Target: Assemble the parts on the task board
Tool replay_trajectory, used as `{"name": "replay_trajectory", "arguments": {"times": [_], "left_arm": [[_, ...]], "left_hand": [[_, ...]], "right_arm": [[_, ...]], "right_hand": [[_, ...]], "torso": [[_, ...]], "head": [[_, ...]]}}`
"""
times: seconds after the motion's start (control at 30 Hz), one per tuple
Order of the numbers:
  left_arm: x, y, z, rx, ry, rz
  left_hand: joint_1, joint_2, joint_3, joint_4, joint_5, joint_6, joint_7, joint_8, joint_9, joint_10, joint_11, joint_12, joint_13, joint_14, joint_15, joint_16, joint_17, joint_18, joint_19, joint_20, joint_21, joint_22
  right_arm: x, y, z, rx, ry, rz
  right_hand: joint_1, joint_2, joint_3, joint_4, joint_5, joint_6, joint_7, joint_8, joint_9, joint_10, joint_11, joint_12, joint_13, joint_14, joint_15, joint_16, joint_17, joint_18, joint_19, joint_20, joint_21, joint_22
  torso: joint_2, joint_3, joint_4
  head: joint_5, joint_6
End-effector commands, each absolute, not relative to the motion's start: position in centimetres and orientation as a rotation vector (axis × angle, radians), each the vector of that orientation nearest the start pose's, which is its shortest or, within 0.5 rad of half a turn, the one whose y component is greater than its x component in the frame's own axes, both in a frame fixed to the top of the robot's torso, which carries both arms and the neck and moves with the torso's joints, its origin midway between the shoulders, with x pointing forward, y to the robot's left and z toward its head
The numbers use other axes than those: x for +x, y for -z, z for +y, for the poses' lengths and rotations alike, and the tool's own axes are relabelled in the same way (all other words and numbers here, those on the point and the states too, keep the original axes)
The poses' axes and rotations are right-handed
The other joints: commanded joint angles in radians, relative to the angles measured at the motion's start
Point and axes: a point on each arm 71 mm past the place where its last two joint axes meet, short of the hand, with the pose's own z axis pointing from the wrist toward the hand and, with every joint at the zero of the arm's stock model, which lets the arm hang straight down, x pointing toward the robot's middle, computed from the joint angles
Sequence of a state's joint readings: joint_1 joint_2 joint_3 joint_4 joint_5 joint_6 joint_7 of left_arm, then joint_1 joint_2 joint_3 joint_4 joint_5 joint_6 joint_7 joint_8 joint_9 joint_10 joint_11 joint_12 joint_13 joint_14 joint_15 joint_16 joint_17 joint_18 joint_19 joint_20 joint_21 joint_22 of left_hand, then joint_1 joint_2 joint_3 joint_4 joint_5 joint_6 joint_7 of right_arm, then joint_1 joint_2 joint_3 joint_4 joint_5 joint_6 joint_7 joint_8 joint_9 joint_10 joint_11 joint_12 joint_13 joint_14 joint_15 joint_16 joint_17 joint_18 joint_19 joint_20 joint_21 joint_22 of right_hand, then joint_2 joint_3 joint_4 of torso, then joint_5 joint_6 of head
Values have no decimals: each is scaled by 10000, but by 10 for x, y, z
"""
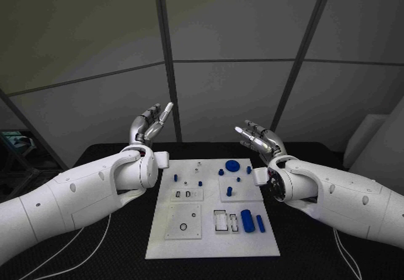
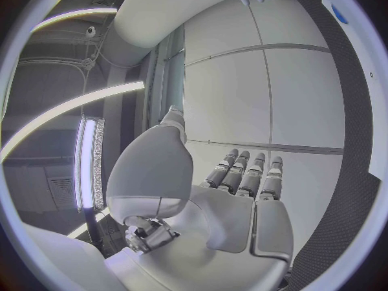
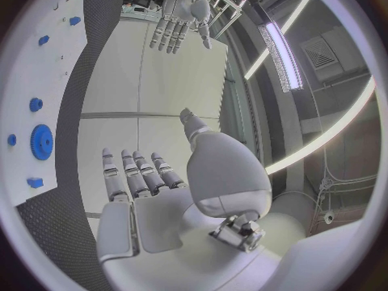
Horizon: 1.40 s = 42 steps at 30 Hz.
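The white task board lies flat in the middle of the black table. On its far half sit a blue gear and several small blue pegs, one being a peg near the centre. Toward the near right lie a long blue cylinder and a thinner blue bar. My left hand and right hand are both raised above the board's far end, fingers straight and apart, holding nothing. The right wrist view shows the right hand, the gear and the left hand; the left wrist view shows the left hand.
White square insert plates and small slotted fixtures stand on the board's near half. Black table surrounds the board, with thin white cables trailing at the near left and right. Grey wall panels stand behind the table.
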<state>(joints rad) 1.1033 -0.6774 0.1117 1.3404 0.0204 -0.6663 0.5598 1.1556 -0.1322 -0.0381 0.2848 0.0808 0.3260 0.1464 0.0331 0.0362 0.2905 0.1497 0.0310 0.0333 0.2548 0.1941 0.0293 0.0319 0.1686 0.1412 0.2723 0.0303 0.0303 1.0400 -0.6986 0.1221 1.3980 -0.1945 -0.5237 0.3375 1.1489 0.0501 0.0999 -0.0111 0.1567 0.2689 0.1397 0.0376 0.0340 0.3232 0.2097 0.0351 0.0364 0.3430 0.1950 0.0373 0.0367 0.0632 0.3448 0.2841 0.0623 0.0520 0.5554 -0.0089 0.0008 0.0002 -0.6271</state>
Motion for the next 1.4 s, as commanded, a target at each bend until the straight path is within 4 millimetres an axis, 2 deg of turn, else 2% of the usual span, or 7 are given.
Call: {"name": "replay_trajectory", "arguments": {"times": [0.03,0.2,0.4,0.77,1.07,1.27,1.4], "left_arm": [[526,175,205,-11485,13649,9975],[522,171,223,-11175,13978,10140],[519,170,231,-10988,14025,10416],[504,162,235,-10611,14324,11038],[487,154,227,-10510,14868,11442],[480,151,221,-10468,15156,11611],[478,151,218,-10450,15280,11676]], "left_hand": [[631,200,213,97,11,590,514,108,63,1000,442,133,87,967,160,159,95,-163,275,187,237,107],[1174,577,479,-58,-69,2413,733,472,254,3259,1021,512,261,3367,358,667,318,-342,1582,215,888,440],[1705,1056,630,-584,-113,5608,914,1167,522,6587,430,1212,406,6904,-359,1717,632,163,5588,53,2898,1318],[1970,1314,575,-1203,-107,6580,570,1041,348,7841,25,1143,329,8551,-835,1821,853,164,7021,-421,3584,1452],[1998,1288,553,-1311,-113,6632,557,963,319,7926,9,1067,323,8635,-856,1750,878,160,7107,-453,3632,1454],[1987,1272,530,-1361,-113,6628,570,901,305,7910,26,992,314,8586,-835,1654,870,151,7127,-454,3644,1448],[1983,1272,525,-1372,-112,6627,575,885,302,7904,31,972,312,8575,-829,1630,868,149,7129,-453,3645,1446]], "right_arm": [[505,210,-178,10205,-13890,14659],[509,194,-200,5627,-11998,13958],[515,184,-203,3868,-11148,14050],[525,158,-200,627,-9340,14635],[529,149,-188,-1928,-7034,15509],[529,150,-179,-2877,-5879,15941],[530,152,-175,-3211,-5397,16189]], "right_hand": [[1446,-33,216,-812,59,2783,1151,527,281,3273,283,547,248,3361,238,556,249,624,1971,36,750,356],[2011,-56,464,-1256,76,5743,943,1097,507,5987,-148,1052,340,5777,-219,1037,334,1182,3767,34,1580,664],[1960,-222,953,-1477,59,6744,731,923,342,7199,-452,771,257,7085,-575,1021,298,1228,4614,-238,2018,727],[1727,-701,1844,-1690,176,7596,417,663,339,8431,-853,354,280,9063,-1242,1252,572,1216,5918,-891,2944,1049],[1559,-1200,1822,-1630,593,7978,130,534,340,8830,-1203,273,286,11593,-1860,2654,1639,1194,7611,-1780,4804,2003],[1350,-1469,1940,-1351,596,8001,60,311,331,8548,-1258,261,293,11701,-1924,4812,3168,1175,7898,-1932,6078,2779],[1370,-1591,2021,-1136,563,8001,70,291,332,8171,-1189,301,313,11714,-1889,8433,6354,1183,7992,-1912,7057,3406]], "torso": [[1,0,1],[288,-27,36],[466,-23,38],[996,-19,135],[1502,-107,312],[1736,-139,447],[1835,-170,502]], "head": [[1,1],[-44,-124],[-95,-84],[-225,43],[-392,166],[-489,243],[-539,243]]}}
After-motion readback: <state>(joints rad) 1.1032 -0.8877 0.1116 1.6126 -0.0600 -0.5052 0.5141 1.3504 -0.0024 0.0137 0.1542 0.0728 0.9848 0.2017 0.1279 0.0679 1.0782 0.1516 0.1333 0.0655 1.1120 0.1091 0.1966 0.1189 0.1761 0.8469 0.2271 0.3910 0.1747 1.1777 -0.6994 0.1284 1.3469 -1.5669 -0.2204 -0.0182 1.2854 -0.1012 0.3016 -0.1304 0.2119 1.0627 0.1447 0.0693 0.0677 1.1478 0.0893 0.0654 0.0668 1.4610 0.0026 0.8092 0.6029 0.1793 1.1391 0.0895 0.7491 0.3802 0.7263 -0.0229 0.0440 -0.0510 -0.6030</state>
